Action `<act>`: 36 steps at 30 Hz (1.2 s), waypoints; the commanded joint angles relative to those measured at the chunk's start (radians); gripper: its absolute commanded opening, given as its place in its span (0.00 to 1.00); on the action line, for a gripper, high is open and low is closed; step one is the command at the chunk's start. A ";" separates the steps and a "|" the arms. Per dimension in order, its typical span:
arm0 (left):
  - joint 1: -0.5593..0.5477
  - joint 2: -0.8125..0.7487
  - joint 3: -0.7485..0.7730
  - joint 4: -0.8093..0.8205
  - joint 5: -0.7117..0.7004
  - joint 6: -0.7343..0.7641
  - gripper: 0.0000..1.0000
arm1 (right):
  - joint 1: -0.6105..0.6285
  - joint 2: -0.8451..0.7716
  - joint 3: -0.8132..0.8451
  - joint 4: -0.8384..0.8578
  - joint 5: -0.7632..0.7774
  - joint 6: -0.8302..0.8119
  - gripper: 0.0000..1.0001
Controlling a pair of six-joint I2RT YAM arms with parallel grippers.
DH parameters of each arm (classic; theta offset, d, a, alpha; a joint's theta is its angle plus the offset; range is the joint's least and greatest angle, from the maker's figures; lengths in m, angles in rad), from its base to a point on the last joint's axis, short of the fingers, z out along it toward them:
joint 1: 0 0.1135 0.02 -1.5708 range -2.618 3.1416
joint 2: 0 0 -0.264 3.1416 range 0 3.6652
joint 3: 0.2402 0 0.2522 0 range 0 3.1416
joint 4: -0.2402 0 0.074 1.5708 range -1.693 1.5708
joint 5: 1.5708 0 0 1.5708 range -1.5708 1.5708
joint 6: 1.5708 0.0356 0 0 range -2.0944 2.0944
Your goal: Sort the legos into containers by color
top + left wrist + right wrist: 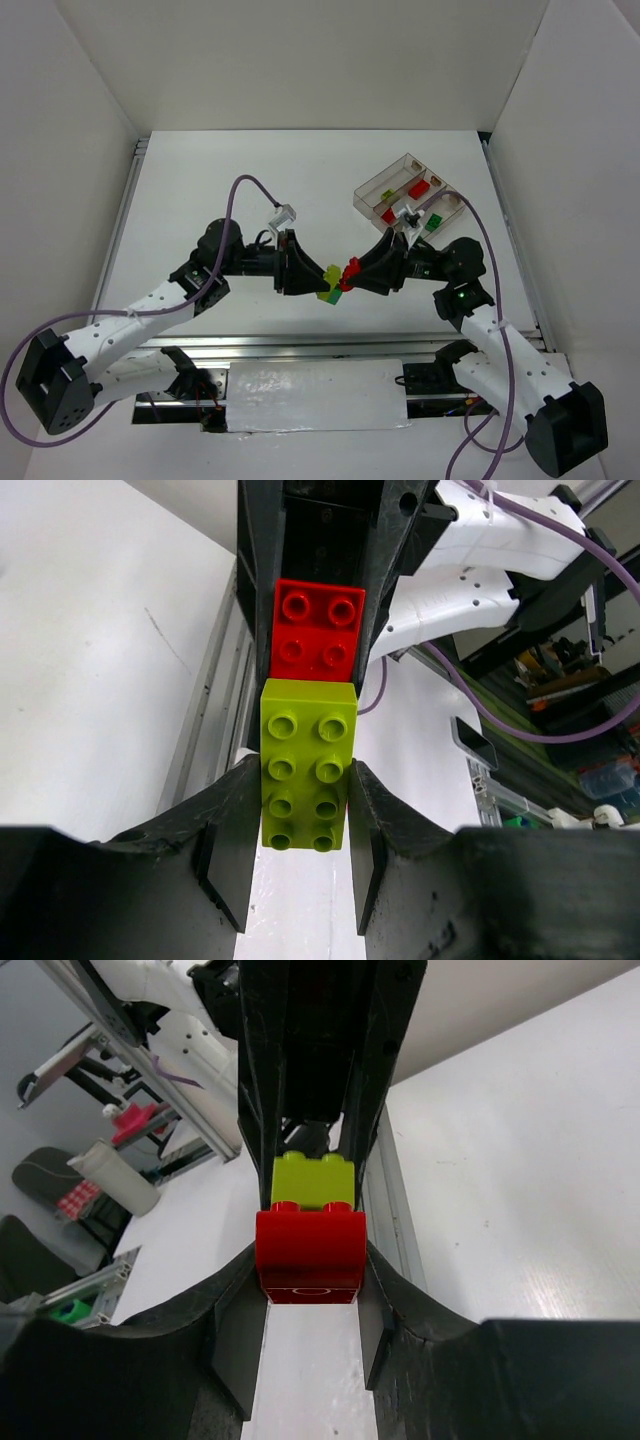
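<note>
Above the table's front middle, my two grippers meet tip to tip. My left gripper [329, 283] [305, 790] is shut on a yellow-green lego [327, 293] [308, 765], its fingers [235, 820] pressing both long sides. My right gripper [352, 272] [310, 1272] is shut on a red lego [350, 268] [310, 1250]. The red lego [320, 630] butts against the yellow-green lego [312, 1182], and the two touch. The containers [372, 184] stand at the back right, behind my right arm. They hold red legos [420, 187] and a yellow-green one [388, 193].
A green lego [432, 223] lies at the near end of the containers, beside my right wrist. White walls enclose the table on three sides. A metal rail [320, 343] runs along the near edge between the arm bases.
</note>
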 commanded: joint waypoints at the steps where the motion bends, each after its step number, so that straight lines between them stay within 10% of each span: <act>1: 0.032 -0.055 -0.001 0.033 0.026 0.035 0.00 | -0.026 -0.002 0.037 -0.020 -0.063 -0.086 0.00; 7: 0.054 -0.104 0.008 -0.039 -0.014 0.069 0.00 | -0.035 -0.016 0.081 -0.274 0.212 -0.217 0.00; 13: 0.055 -0.129 0.126 -0.436 -0.299 0.170 0.00 | -0.084 0.259 0.380 -0.808 1.180 -0.103 0.00; 29: 0.058 -0.284 0.143 -0.630 -0.378 0.228 0.00 | -0.302 1.078 1.035 -1.071 1.305 -0.115 0.07; 31: 0.058 -0.291 0.134 -0.627 -0.384 0.233 0.00 | -0.306 1.083 1.028 -1.057 1.288 -0.113 0.17; 34: 0.058 -0.288 0.129 -0.628 -0.388 0.241 0.00 | -0.306 1.080 1.025 -1.050 1.271 -0.113 0.69; 36: 0.058 -0.284 0.134 -0.625 -0.388 0.244 0.00 | -0.308 1.074 1.037 -1.060 1.265 -0.116 0.80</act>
